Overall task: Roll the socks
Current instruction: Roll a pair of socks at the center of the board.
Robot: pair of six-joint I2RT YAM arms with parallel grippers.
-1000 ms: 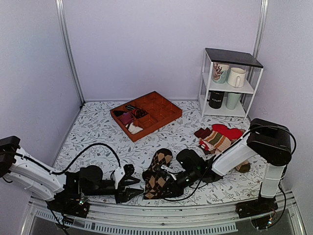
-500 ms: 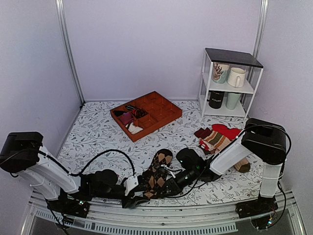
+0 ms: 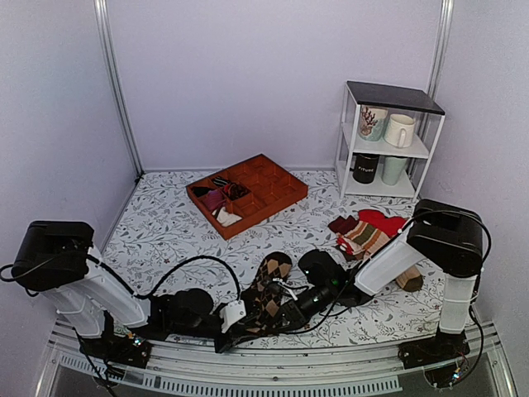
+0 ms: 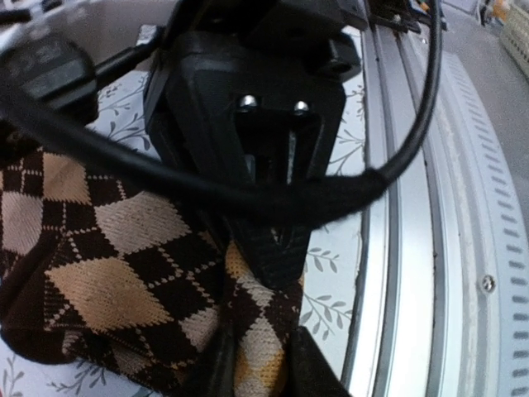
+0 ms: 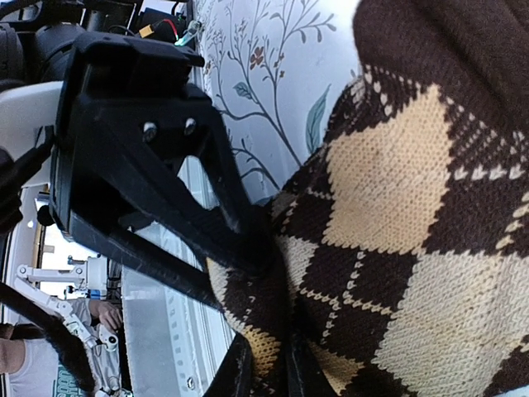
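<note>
The dark brown argyle socks point(image 3: 271, 283) lie flat near the table's front edge, toe end pointing away. My left gripper point(image 3: 242, 325) comes in from the left and is shut on the socks' near end. In the left wrist view a fold of sock point(image 4: 124, 273) is pinched between its fingers point(image 4: 310, 372). My right gripper point(image 3: 269, 318) comes in from the right and is shut on the same near end. The knit point(image 5: 397, 223) fills the right wrist view, and its edge sits between the right gripper point(image 5: 264, 372) jaws. The two grippers nearly touch.
An orange divided tray point(image 3: 277, 192) with small bundles stands at the back centre. A white shelf point(image 3: 388, 157) with mugs is at the back right. Red, striped and beige socks point(image 3: 368, 231) lie right of centre. The metal front rail point(image 3: 273, 382) runs just below the grippers.
My left arm has swung right along the front edge, reached the socks' near end and shut on it. My right gripper has stayed on the socks.
</note>
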